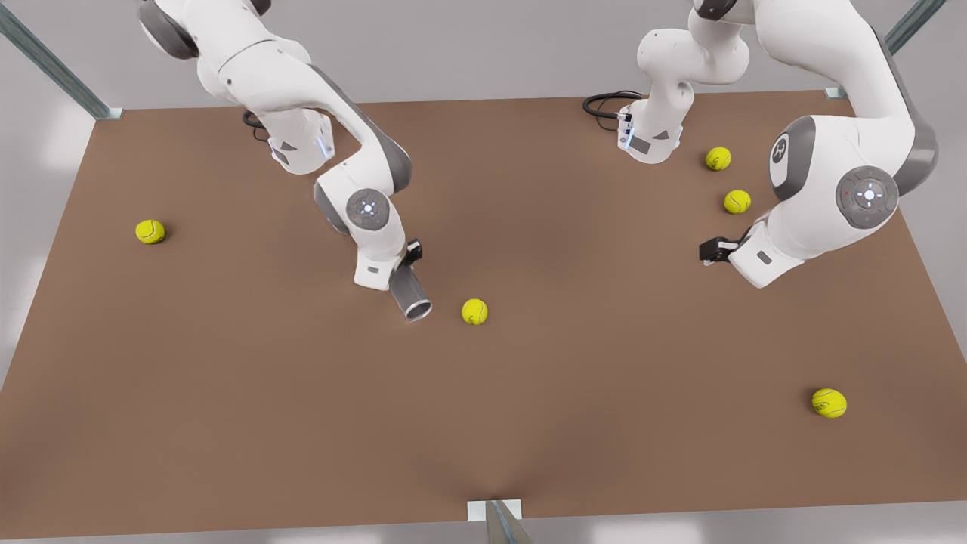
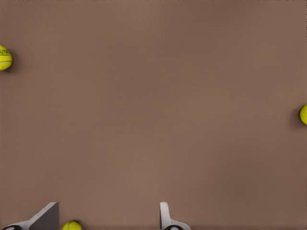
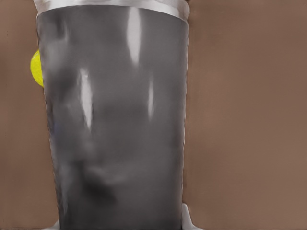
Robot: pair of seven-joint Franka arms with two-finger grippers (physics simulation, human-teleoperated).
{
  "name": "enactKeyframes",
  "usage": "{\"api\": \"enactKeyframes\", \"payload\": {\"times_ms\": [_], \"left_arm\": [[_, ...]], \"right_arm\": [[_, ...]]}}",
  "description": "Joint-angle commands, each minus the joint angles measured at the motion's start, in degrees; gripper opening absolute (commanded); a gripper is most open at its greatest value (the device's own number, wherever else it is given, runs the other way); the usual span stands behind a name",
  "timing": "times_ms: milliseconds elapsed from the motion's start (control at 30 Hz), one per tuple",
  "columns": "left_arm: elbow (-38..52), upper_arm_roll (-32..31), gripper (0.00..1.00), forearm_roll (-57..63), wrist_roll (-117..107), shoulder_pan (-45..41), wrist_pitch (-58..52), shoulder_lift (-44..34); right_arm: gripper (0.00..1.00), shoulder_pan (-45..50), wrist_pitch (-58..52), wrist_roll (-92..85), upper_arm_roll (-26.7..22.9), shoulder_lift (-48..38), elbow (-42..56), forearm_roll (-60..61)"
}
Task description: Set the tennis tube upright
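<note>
Tennis tube [image 1: 410, 295] is held in right gripper above brown table [image 1: 227, 393].

Brown table [image 1: 227, 393], one ball [image 1: 150, 231] alone at the front view's left, one ball [image 1: 474, 311] mid-table, two balls [image 1: 718, 158] [image 1: 737, 202] close together at far right, one ball [image 1: 829, 403] at near right

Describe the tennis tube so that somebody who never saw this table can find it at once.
Above the brown table, look under the arm on the front view's left, where the right gripper is at the tennis tube. It is a grey shiny cylinder, its hollow end pointing toward a tennis ball. Everything loose on the table is a small yellow-green ball.
</note>
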Motion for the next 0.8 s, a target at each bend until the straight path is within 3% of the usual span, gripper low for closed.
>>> {"api": "enactKeyframes", "payload": {"times_ms": [0, 100, 267, 533, 633, 767], "left_arm": [[0.0, 0.0, 1.0, 0.0, 0.0, 0.0, 0.0, 0.0], [0.1, 0.1, 1.0, 0.0, -0.1, -0.3, 0.2, 1.1], [0.1, 0.1, 1.0, 0.0, -0.3, -0.3, 0.3, 1.1], [0.1, 0.2, 1.0, 0.0, -0.4, -0.4, 0.1, 1.4], [0.1, 0.2, 1.0, 0.0, -0.4, -0.4, 0.1, 1.4], [0.1, 0.2, 1.0, 0.0, -0.4, -0.4, 0.0, 1.4]], "right_arm": [[0.71, 2.0, 0.0, -0.1, 0.0, 0.4, 0.5, -0.3], [0.71, 9.0, -0.1, 0.7, 0.0, 2.1, 2.9, -2.1], [0.71, 10.3, -0.1, 0.0, 0.0, 4.8, 6.2, -5.3], [0.71, 13.7, -2.5, -15.9, -0.5, 21.0, 26.7, -11.0], [0.71, 19.8, -2.5, -23.4, -5.9, 27.9, 37.4, -10.9], [0.7, 19.9, -1.6, -33.3, -7.2, 34.0, 45.1, -11.0]]}}
